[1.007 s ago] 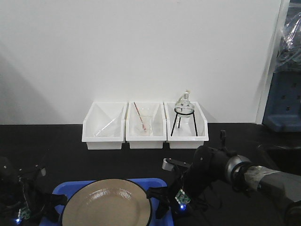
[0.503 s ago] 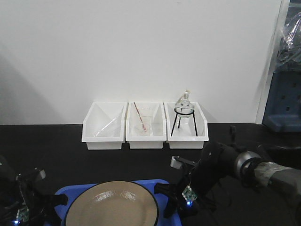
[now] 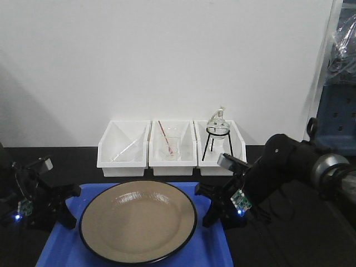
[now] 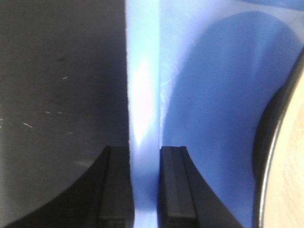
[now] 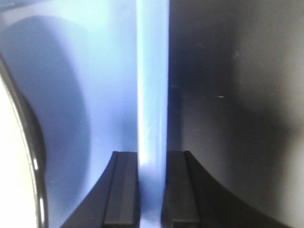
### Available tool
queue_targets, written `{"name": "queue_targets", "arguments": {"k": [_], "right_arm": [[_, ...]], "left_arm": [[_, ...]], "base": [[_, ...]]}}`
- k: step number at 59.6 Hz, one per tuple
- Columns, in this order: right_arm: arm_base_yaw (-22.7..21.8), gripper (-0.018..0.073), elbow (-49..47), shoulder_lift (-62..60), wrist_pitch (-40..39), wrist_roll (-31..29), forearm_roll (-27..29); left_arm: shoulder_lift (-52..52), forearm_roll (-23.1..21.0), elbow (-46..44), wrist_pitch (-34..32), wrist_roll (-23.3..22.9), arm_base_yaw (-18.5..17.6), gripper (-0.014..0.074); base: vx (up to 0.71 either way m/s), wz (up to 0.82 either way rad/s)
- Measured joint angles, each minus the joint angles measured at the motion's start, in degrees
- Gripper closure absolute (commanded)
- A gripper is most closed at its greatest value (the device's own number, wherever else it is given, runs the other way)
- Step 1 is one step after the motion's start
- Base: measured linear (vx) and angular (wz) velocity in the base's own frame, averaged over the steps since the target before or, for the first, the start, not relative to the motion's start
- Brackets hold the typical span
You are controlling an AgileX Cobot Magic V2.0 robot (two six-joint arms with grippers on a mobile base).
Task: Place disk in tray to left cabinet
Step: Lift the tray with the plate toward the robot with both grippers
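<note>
The tan disk [image 3: 138, 228] with its thin black rim lies flat on the blue tray [image 3: 58, 253], and its edge shows in both wrist views [image 4: 292, 166] [image 5: 12, 166]. My left gripper [image 3: 71, 204] is shut on the tray's left rim [image 4: 142, 95], one finger on each side of it [image 4: 144, 185]. On the opposite side, my right gripper [image 3: 207, 207] is shut on the tray's right rim [image 5: 152, 95], with the rim pinched between its fingers [image 5: 152, 190]. Between the two grippers the tray hangs level over the black tabletop. The left cabinet is out of view.
Three white bins [image 3: 172, 148] stand in a row against the white wall, just behind the tray. They hold a glass rod, a beaker and a round flask on a black stand [image 3: 217, 133]. Blue equipment [image 3: 339, 122] stands at the far right.
The tray with the disk has risen in the front view, held by both grippers. Both arms have come up with it and more of the tray shows.
</note>
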Motion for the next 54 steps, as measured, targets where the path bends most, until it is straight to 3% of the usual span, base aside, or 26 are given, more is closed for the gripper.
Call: {"name": "queue_targets", "arguments": {"k": [8,26,54], "right_arm": [[-1.73,0.0564,0.00,-3.15,1.77,0.75,2.28],[-6.29,0.0564,0.00,-8.53,5.36,0.98,7.41],[-7.22,0.0564,-8.16,-8.82,11.73,3.66,5.44]], "left_arm": [[-0.01,-0.62,-5.52,4.15,-3.37,0.00,0.0597],[-1.86,-6.83,-11.39,5.47,-8.68,-0.10,0.0597],[-5.58,-10.00,-11.45,5.75,-11.81,-0.27,0.0597]], "base": [[0.00,0.00],[0.00,0.00],[0.00,0.00]]}}
